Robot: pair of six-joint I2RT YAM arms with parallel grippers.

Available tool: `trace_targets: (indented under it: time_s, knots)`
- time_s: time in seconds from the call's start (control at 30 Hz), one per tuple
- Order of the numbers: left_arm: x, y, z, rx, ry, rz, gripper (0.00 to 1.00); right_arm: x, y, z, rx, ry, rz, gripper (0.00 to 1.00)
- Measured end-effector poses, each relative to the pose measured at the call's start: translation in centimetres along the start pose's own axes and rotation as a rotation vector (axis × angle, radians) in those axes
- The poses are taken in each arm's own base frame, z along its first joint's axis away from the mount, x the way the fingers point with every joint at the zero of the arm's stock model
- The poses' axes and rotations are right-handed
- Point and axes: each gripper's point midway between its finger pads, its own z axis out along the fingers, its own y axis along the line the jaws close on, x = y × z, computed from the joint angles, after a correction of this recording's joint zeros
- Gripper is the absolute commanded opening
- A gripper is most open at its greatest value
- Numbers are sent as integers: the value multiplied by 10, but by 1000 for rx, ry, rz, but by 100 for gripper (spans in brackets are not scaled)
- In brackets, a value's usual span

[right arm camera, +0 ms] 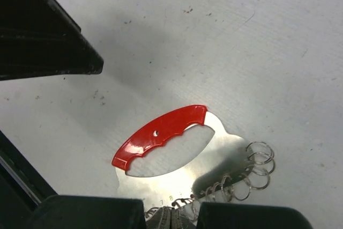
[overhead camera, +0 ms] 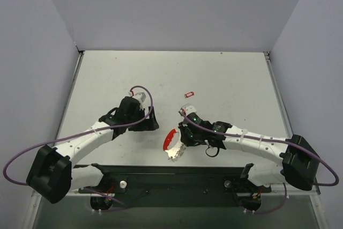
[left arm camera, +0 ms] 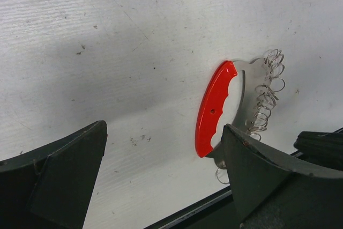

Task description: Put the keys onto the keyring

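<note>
The keyring (overhead camera: 170, 139) is a red curved clip on a silver plate with a bunch of thin wire rings (overhead camera: 177, 154), lying near the front edge. My right gripper (overhead camera: 183, 144) is shut and empty, near the rings; in the right wrist view the pads (right arm camera: 164, 217) meet just below the red clip (right arm camera: 161, 130). My left gripper (overhead camera: 149, 123) is open and empty, left of the keyring. In the left wrist view the clip (left arm camera: 214, 108) lies beside the right finger (left arm camera: 257, 170). The keys, one tiny red tag (overhead camera: 188, 94), lie on the table further back.
The black base rail (overhead camera: 171, 178) runs along the near edge just in front of the keyring. The left gripper's dark finger (right arm camera: 48, 36) shows at the upper left of the right wrist view. Grey walls close the table's back and sides.
</note>
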Motion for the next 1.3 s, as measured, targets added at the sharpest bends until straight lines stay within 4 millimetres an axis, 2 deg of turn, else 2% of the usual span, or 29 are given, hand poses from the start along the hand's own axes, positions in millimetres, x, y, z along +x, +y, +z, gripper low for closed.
trace_targets:
  time_s: [0.07,0.1,0.17,0.2,0.3,0.6,0.87,1.13,1.3]
  knots:
    - [2,1,0,0,5,0,98,-6,-7,-1,14,-12,-1,0]
    - [2,1,0,0,6,0,97,-7,-10,-1,22,-11,-4,14]
    - [3,1,0,1,7,0,97,-4,-13,-1,28,3,-13,27]
    - [3,1,0,2,7,0,97,-1,-12,-1,18,18,-26,37]
    - [3,0,0,4,8,1,97,8,-6,2,-15,57,-51,44]
    - [6,1,1,7,14,1,97,41,31,4,-128,159,-155,43]
    - [10,3,1,5,23,0,98,53,35,12,-110,218,-97,40]
    - [13,5,1,2,26,-1,97,54,37,15,-93,227,-45,36]
    - [13,5,0,5,22,-1,98,60,36,21,-75,255,-28,23]
